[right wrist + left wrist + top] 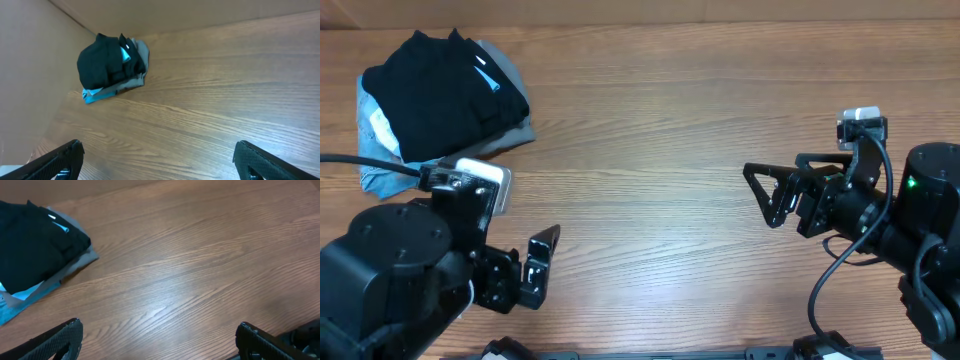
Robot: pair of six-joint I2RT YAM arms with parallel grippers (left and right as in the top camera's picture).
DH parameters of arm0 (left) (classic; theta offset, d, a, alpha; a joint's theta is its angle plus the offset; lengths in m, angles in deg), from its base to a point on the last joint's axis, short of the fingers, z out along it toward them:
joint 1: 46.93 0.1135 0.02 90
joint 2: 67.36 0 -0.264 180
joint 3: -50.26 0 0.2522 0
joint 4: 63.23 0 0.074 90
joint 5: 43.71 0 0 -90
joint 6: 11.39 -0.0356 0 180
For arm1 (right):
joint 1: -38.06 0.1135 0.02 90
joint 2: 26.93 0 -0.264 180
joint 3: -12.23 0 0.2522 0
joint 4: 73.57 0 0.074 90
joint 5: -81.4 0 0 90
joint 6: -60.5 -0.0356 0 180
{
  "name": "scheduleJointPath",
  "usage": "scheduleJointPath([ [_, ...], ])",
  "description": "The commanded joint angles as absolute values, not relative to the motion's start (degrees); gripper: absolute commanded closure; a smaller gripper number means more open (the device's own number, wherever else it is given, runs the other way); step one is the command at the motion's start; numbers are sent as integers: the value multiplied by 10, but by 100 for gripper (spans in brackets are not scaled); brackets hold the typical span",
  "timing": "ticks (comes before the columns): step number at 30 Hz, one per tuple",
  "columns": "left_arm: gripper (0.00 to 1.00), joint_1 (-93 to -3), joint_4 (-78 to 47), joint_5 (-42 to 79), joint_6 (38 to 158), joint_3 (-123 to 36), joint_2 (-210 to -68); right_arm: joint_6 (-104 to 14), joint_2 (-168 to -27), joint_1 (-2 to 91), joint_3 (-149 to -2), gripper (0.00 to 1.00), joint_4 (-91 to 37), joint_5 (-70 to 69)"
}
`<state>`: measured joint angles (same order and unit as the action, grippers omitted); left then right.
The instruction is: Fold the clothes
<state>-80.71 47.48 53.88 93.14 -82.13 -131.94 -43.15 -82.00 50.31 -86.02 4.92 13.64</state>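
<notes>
Left gripper (159, 329) and right gripper (760, 196) both gape; one polo (440, 95) tops perhaps two garments (512, 136).

Matt black cloth shirt (432, 90) lies on a smooth, faintly glossy wood-grain table (670, 150).

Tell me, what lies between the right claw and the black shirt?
Nothing: only bare table separates the right gripper and the black shirt, plainly shown in the overhead view.
</notes>
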Motion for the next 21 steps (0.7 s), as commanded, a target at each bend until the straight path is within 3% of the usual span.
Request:
scheduleJointPath([
  [1,0,-811,473,551,941,-818,-1325,-428,-822,503,-871,0,57,133],
  [21,0,-811,473,551,941,-818,-1326,-427,-828,503,-871,0,112,95],
])
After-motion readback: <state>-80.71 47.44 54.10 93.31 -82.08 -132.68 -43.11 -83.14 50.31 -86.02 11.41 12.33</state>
